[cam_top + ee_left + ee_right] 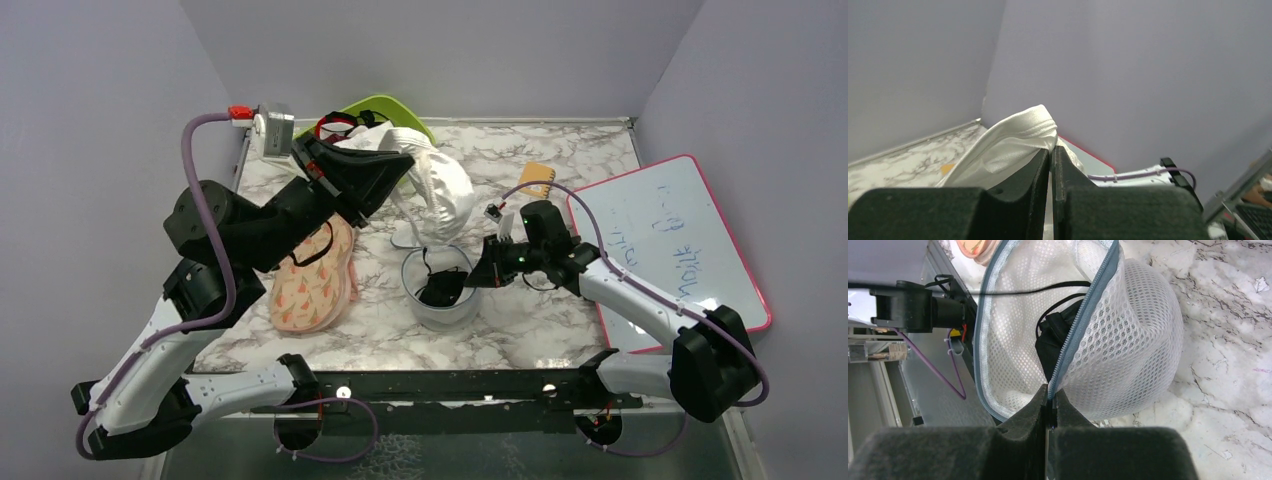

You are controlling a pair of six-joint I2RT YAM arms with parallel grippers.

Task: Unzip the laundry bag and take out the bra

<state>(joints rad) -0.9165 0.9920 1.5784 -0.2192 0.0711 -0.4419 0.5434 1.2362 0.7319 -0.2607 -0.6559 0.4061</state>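
Left gripper (1050, 152): raised above the bench (545, 325), fingers pressed together on a fold of white fabric (1008, 145).
Peach item (315, 285): flat on the bench, left of the bag.
Bag (442, 312): mid-bench, standing like a bowl, unzipped mouth facing up; near round from above, no clear long axis.
Black garment (1050, 345): inside the bag, thin straps showing.
Right gripper (1049, 396): low at the bag's right side, clamped on the zip band (1083, 322).
Whiteboard (670, 240): far right.
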